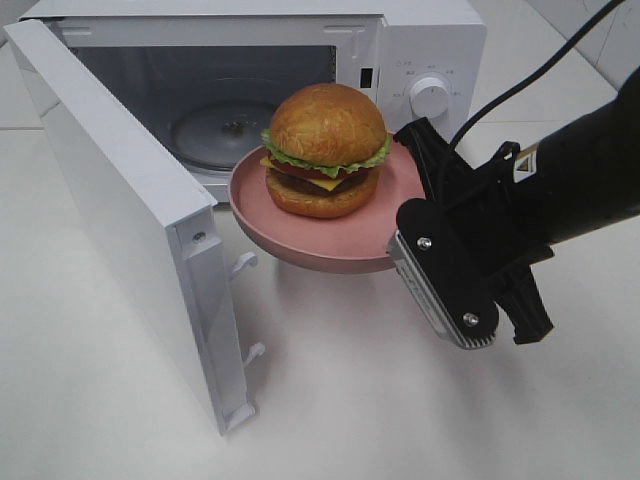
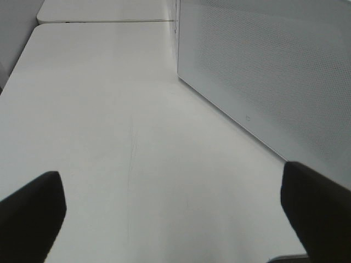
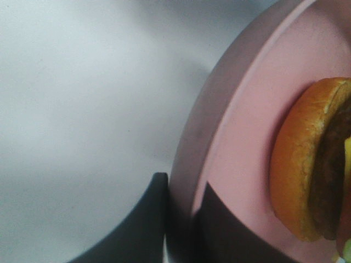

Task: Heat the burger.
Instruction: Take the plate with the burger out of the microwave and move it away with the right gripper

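Exterior high view: the burger point(image 1: 326, 150) is carried on the pink plate point(image 1: 300, 245), held off the table before the open microwave point(image 1: 420, 50). The plate's right rim is clamped by the right gripper point(image 1: 412, 175).

Left wrist view: the left gripper point(image 2: 173, 213) is spread wide above the table point(image 2: 109, 109).

Right wrist view: the plate rim point(image 3: 189, 164) is pinched between both fingers point(image 3: 142, 224).

Upright burger point(image 1: 325, 150) on raised pink plate point(image 1: 330, 250), seemingly outside microwave.
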Robot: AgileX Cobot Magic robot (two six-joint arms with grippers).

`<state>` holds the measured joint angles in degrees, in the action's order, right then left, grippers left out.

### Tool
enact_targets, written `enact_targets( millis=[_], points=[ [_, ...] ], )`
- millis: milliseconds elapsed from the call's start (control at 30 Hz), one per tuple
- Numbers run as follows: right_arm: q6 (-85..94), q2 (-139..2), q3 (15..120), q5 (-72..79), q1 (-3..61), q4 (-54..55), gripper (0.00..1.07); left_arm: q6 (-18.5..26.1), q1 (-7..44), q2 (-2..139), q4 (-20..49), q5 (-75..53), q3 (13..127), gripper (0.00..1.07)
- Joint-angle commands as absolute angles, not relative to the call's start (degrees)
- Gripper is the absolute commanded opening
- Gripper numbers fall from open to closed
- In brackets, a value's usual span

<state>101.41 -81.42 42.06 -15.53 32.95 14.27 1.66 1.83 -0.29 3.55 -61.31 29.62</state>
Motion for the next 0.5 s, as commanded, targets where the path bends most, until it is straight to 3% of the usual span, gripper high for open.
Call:
enact_targets(
  millis=[33,500],
  points=[
    [99.24,-76.83,39.76,-12.32,32.66,14.73,0.0,1.15,1.6,-0.57,3.32,-61.42,29.56,1.0],
    [94.48,-65.37,32.14,-14.32,32.66,11.69,0.0,1.15,1.6,-0.57,3.32,-61.42,29.56,1.0]
  ],
)
